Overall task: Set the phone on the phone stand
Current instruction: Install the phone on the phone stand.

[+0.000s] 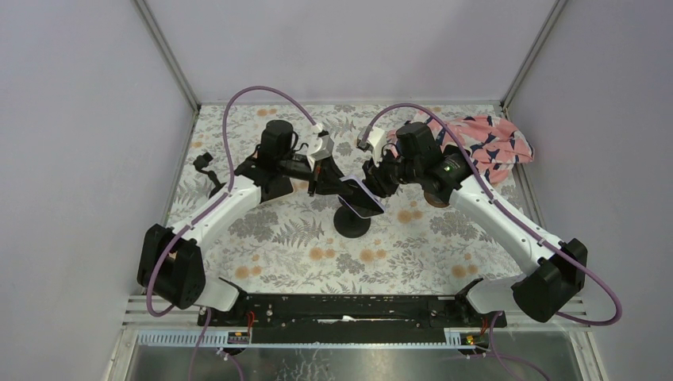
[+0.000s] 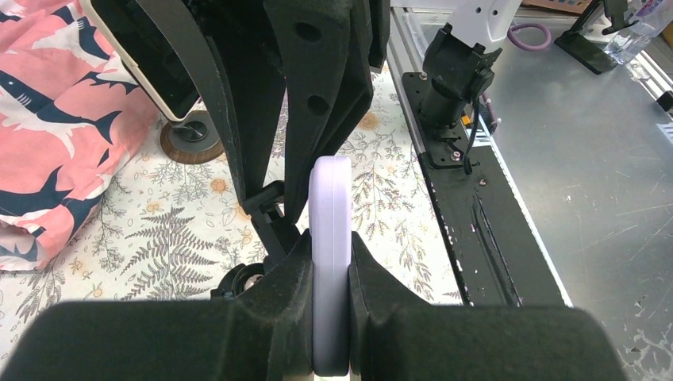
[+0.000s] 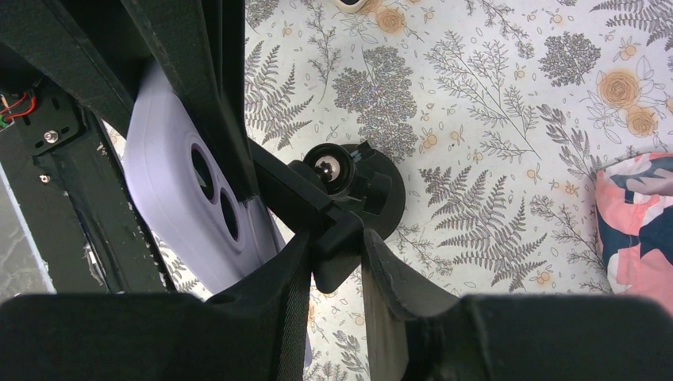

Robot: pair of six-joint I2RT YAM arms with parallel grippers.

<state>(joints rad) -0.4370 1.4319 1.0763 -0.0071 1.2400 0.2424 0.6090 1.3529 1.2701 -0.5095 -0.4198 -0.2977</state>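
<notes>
Left gripper (image 2: pixel 331 255) clenched on phone (image 2: pixel 331 198) edge; phone tilted above stand (image 3: pixel 349 178), worktop (image 1: pixel 278 254) centre. Right gripper (image 3: pixel 335 266) clamps stand bracket. Risk: narrow edge grip lets phone pivot or slip; misaligned seating could topple stand on release.

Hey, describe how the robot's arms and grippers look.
The left arm and right arm have white links and black joints, each trailing a purple cable. The left gripper and right gripper are black, two-fingered. A green light glows on the right arm.
</notes>
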